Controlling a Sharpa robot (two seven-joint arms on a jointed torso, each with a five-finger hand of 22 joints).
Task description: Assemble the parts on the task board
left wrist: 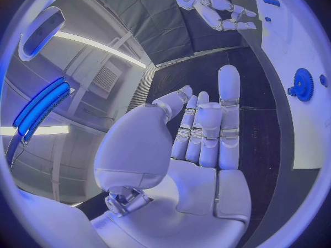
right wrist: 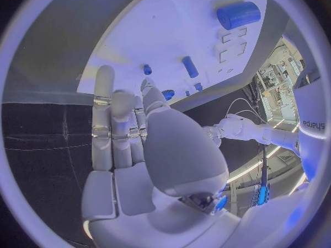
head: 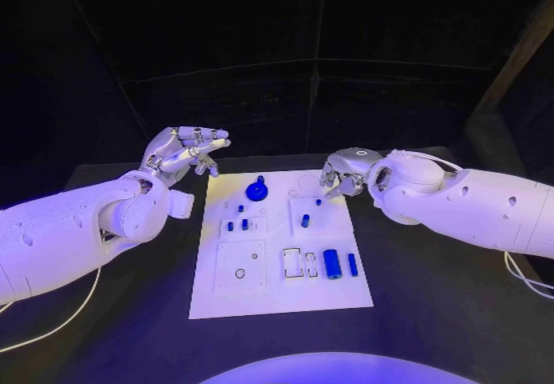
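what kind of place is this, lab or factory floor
Most likely a robotics lab test cell: a black table carries a white task board of small blue parts, dark curtains hang behind, and an empty left hand and right hand hover above.

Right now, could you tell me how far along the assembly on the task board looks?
Early, it seems. Possibly done: the blue gear sits at the task board's far end; whether mounted is unclear. In hand: nothing; the left hand and right hand hover off the far corners, holding nothing. Left: the blue cylinder, the thin bar and small blue pegs lie apart.
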